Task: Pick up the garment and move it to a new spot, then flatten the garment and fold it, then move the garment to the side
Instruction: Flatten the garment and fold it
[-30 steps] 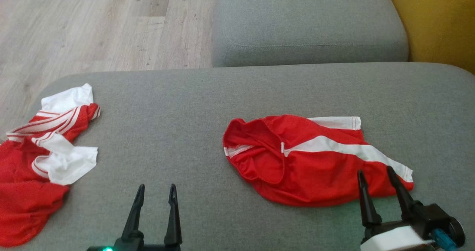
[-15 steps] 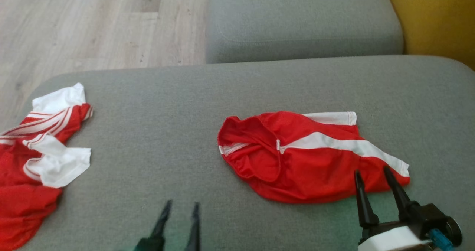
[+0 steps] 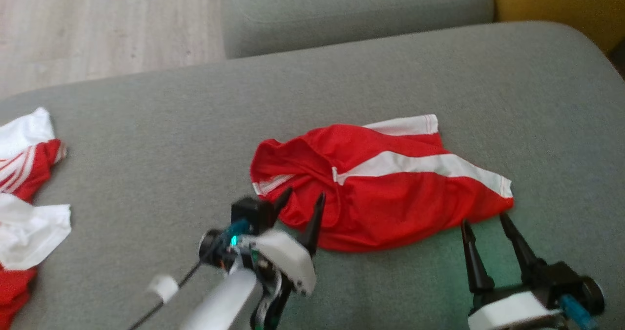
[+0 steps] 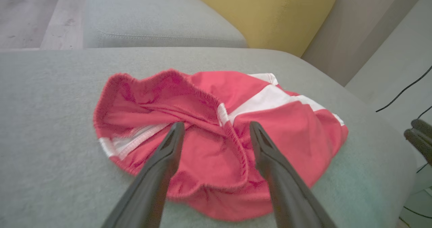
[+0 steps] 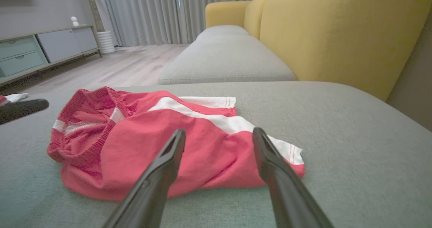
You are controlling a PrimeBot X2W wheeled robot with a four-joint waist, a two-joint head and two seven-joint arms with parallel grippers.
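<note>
— On the grey seat (image 3: 146, 139), middle-ish, that's where the shorts (image 3: 390, 193) are. Red with a white stripe, lying crumpled, waistband gaping toward the left.

— ok and the hands? has either one got hold of them?

— nope. Left hand (image 3: 304, 193) is spread wide, tips over the waistband end, nothing between them. Can't tell if the tips actually touch the cloth. From the left wrist view the two fingers sit either side of the elastic edge.

— and the right one?

— Right hand (image 3: 483, 219) is wide too and empty. Its tips are just short of the near hem, close to the corner where the stripe ends, over bare seat.

— what's the red and white stuff far left?

— a second garment (image 3: 24, 174), bunched at the seat's left edge, well apart from the shorts. Wood floor (image 3: 97, 27) is beyond the seat, and there's a yellow backrest (image 5: 337, 29) off to the right.
</note>
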